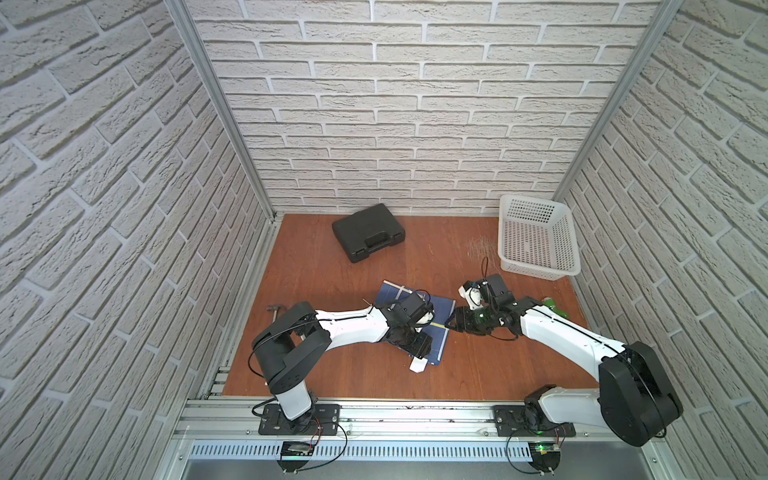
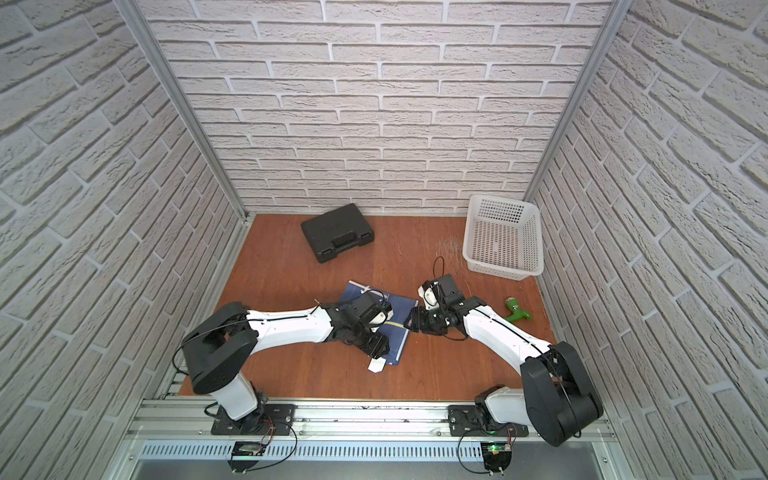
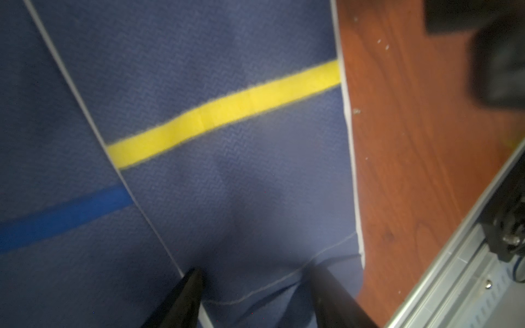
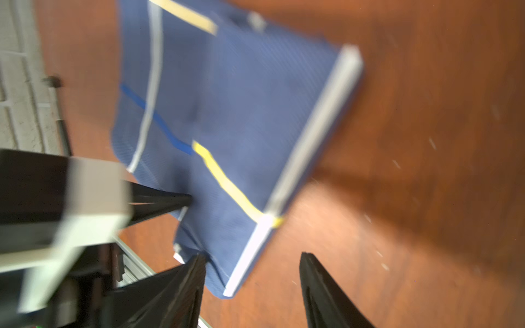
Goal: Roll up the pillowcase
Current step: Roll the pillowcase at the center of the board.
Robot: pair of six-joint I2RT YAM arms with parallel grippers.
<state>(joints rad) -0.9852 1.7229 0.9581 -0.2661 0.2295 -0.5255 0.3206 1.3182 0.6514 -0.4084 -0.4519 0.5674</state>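
Observation:
The pillowcase (image 1: 439,337) (image 2: 397,334), blue with thin white lines and a yellow stripe (image 3: 224,112), lies flat on the wooden table (image 1: 332,374), largely under my left arm. Its white label (image 1: 417,366) sticks out at the near edge. My left gripper (image 1: 419,347) (image 3: 261,284) is open, both fingertips resting on the fabric, which wrinkles between them. My right gripper (image 1: 451,326) (image 4: 252,264) is open at the pillowcase's (image 4: 255,113) right edge. One of its fingers (image 4: 196,272) is over the near corner and the other is over bare wood. It holds nothing.
A black case (image 1: 368,232) lies at the back and a white basket (image 1: 536,239) stands in the back right corner. A green object (image 2: 517,311) lies right of the right arm, and a hammer (image 1: 274,309) by the left wall. The metal rail (image 1: 395,415) runs along the front.

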